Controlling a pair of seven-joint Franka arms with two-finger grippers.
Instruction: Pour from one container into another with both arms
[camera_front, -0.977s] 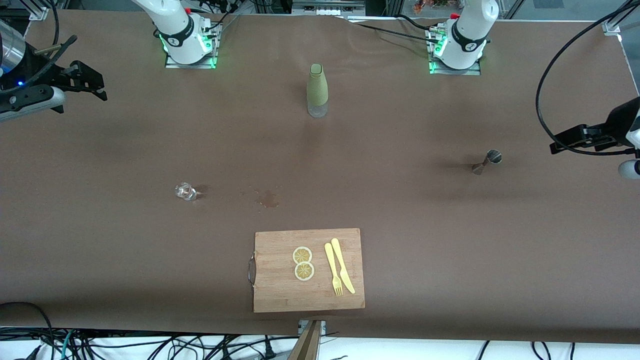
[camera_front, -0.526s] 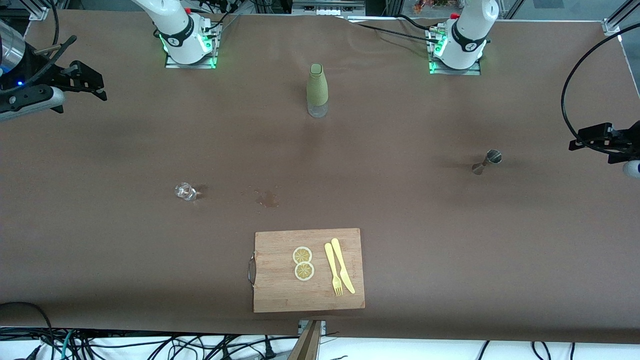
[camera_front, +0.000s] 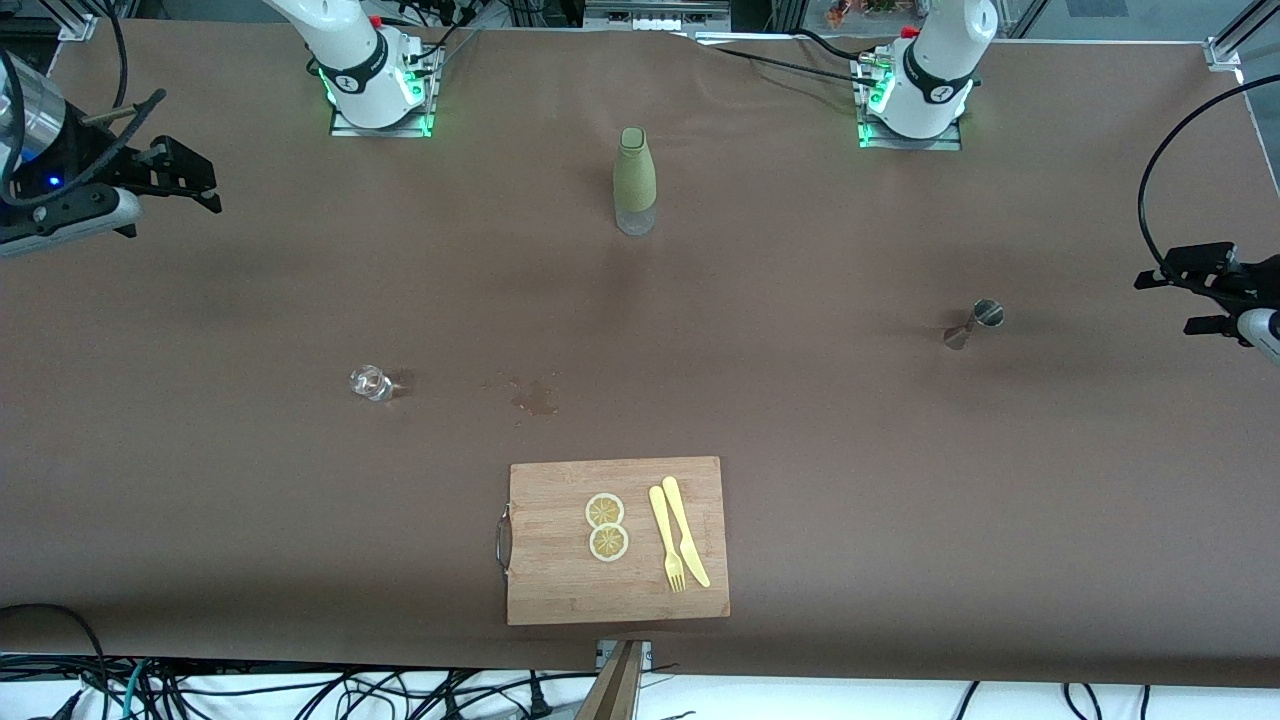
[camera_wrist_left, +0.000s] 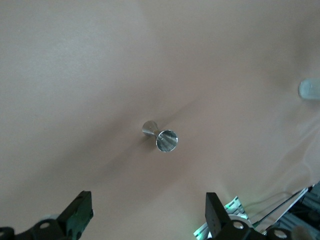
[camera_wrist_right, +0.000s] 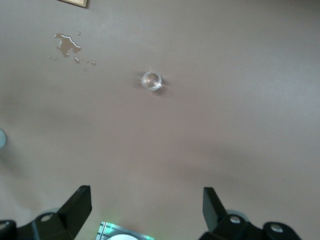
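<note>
The tiny clear glass tumbler (camera_front: 371, 383) (camera_wrist_right: 151, 81) stands on the brown table toward the right arm's end. The silvery hourglass jigger (camera_front: 975, 324) (camera_wrist_left: 161, 136) stands toward the left arm's end. My right gripper (camera_front: 192, 178) (camera_wrist_right: 147, 194) hangs open and empty over the table's edge at its own end, well apart from the tumbler. My left gripper (camera_front: 1182, 300) (camera_wrist_left: 146, 199) hangs open and empty over the table's edge at its end, apart from the jigger.
A tall green-sleeved bottle (camera_front: 634, 182) stands mid-table near the arm bases. A wet spill (camera_front: 537, 397) (camera_wrist_right: 67, 45) lies beside the tumbler. A wooden cutting board (camera_front: 560, 580) with two lemon slices, a yellow fork and a knife lies near the front camera's edge.
The left gripper has drawn back from the jigger toward its end of the table. The right gripper has shifted slightly toward the table. Both stay open.
</note>
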